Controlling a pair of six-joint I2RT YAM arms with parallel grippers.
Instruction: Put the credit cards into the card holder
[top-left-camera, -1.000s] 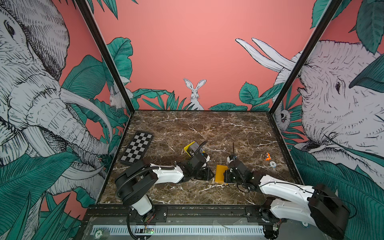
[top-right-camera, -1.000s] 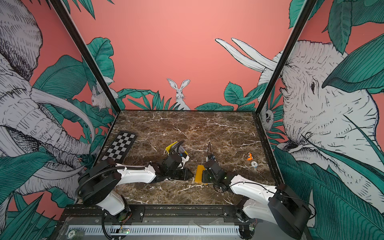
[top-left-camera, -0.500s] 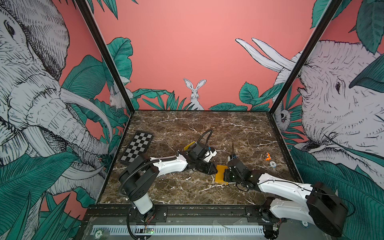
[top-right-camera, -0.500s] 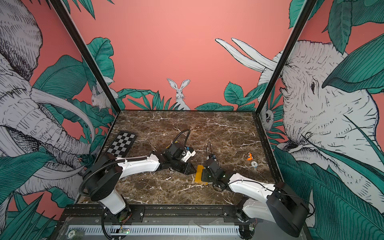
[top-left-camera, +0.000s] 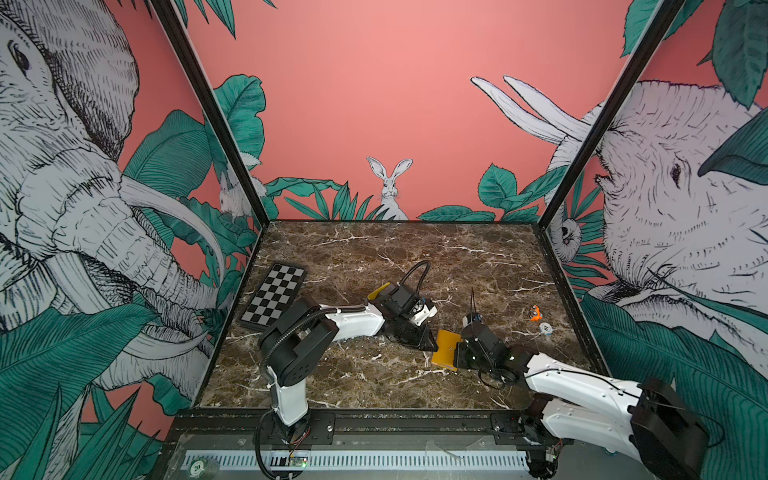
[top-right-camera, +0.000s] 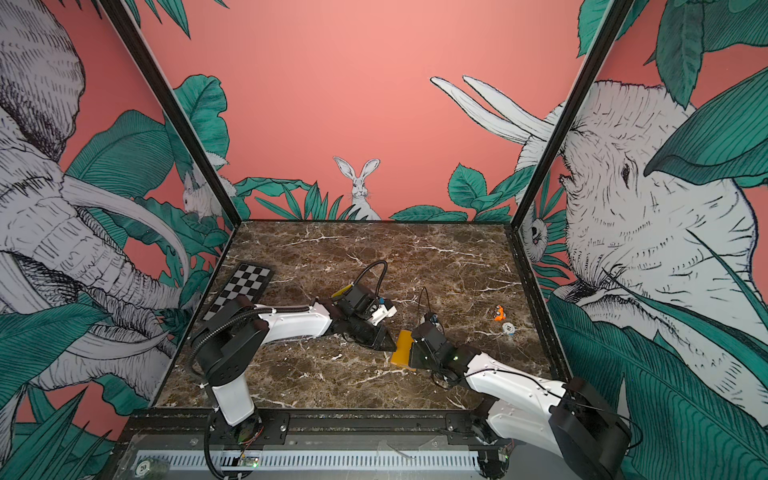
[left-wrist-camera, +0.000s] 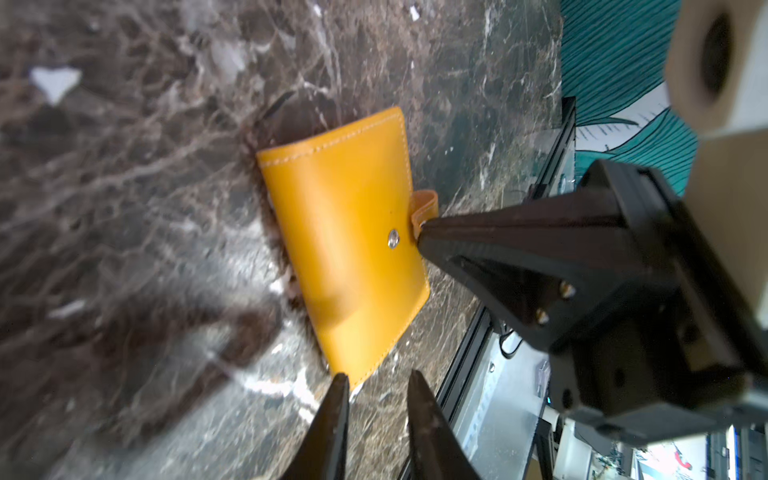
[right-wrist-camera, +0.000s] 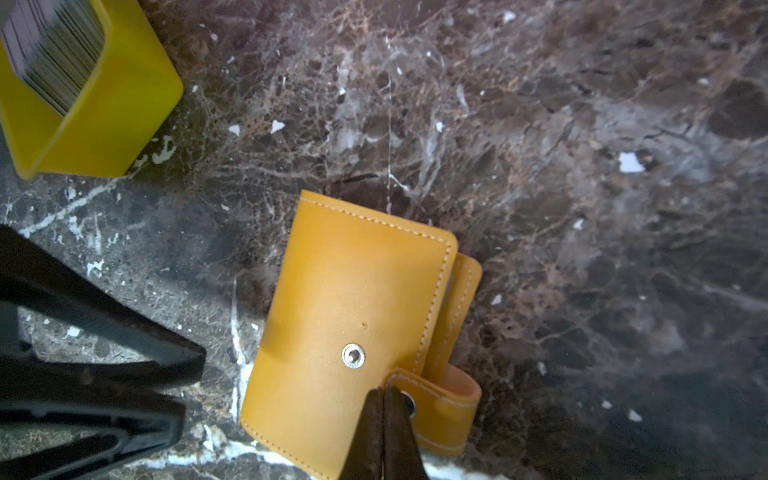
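Step in hand, as far as I can judge, is getting the card holder (top-left-camera: 444, 353) open, with no card handling begun. It lies folded on the marble table (top-left-camera: 374, 257), near the front and between the two arms, and in both top views it shows as a small orange-yellow slab (top-right-camera: 401, 351). Its snap tab (right-wrist-camera: 440, 409) is undone and curls up off the cover, leaving the metal stud (right-wrist-camera: 353, 356) bare. The right gripper (right-wrist-camera: 383, 395) has its fingers pressed tight together at the tab's free end. It looks to be pinching that end, though the tips hide the exact contact. The left gripper (left-wrist-camera: 378, 386) hangs low just beside the holder's opposite corner, its fingers a narrow gap apart with nothing between them and, from what I can see, not touching the leather. The credit cards (right-wrist-camera: 54, 54) sit as a stack on edge inside the yellow tray (right-wrist-camera: 124, 104), which stands further back on the table, mostly hidden behind the left arm in both top views. None shows in the holder, so I'd call the task barely started. Next, I think, one side has to be pinned or held while the other lifts the cover away, so the fold opens and the inside is laid bare. The light holder may simply slide or lift whole if nothing steadies it. Only then does drawing a single thin card from that tight stack come up.
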